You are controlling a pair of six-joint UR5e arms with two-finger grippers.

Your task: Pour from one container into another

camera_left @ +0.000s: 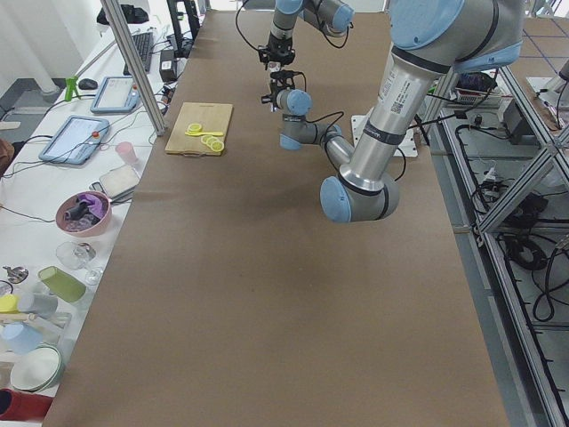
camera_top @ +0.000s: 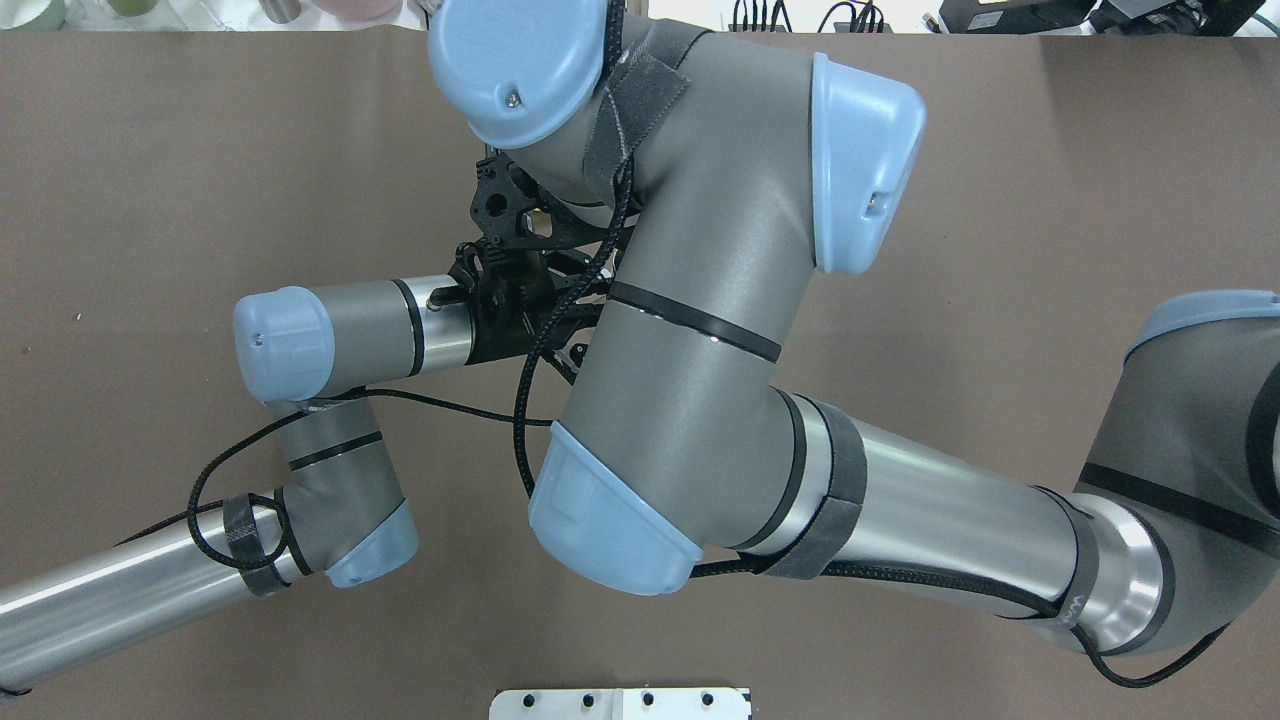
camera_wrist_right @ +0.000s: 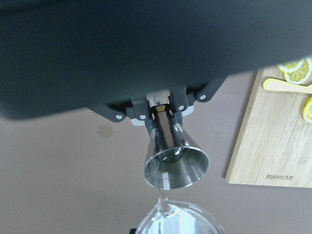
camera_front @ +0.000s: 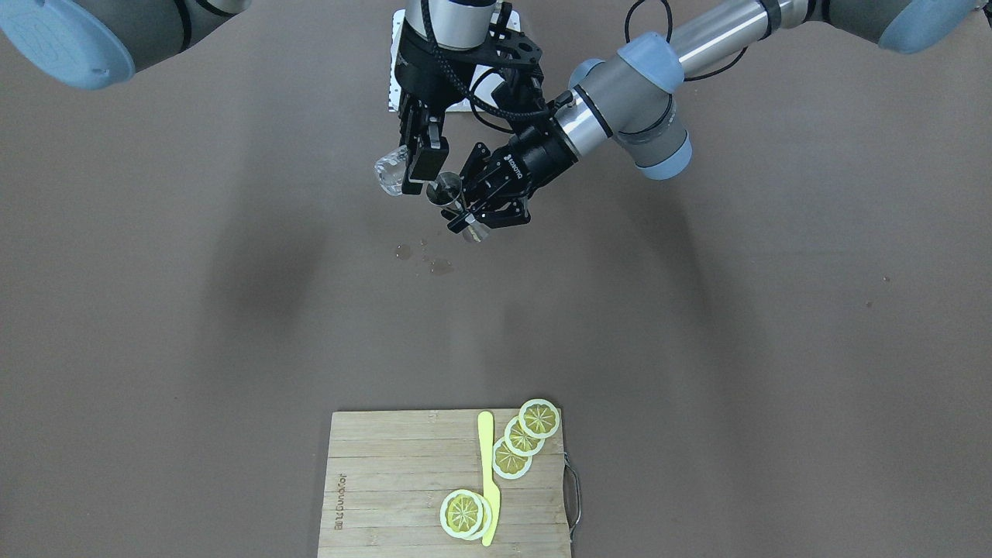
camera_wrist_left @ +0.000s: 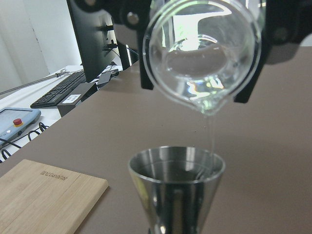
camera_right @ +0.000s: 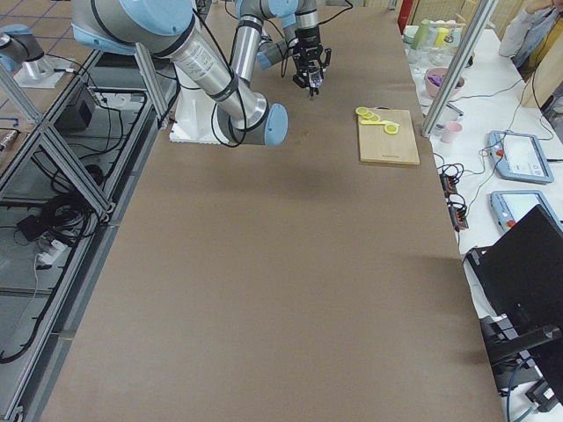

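Where droplets [camera_front: 439,266] spot brown table [camera_front: 697,349] — monitor [camera_wrist_left: 90,44], keyboard [camera_wrist_left: 61,90] beyond

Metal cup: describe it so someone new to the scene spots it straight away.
Start at the two arms meeting above the brown table, far from the cutting board. The metal cup sits in the left gripper, just under the tilted glass in the right gripper. It is the shiny steel cone; the glass is clear.

A colourless clear beaker [camera_wrist_left: 202,53] is seen in the black right jaws, a mirror-silver jigger [camera_wrist_left: 176,180] in the left jaws. Beneath them the dull brown counter [camera_front: 697,349] is spotted darker. Far from them, white-rimmed yellow lemon slices [camera_front: 539,418] and a yellow knife [camera_front: 487,473] are seen on a pale striped board [camera_front: 387,480].
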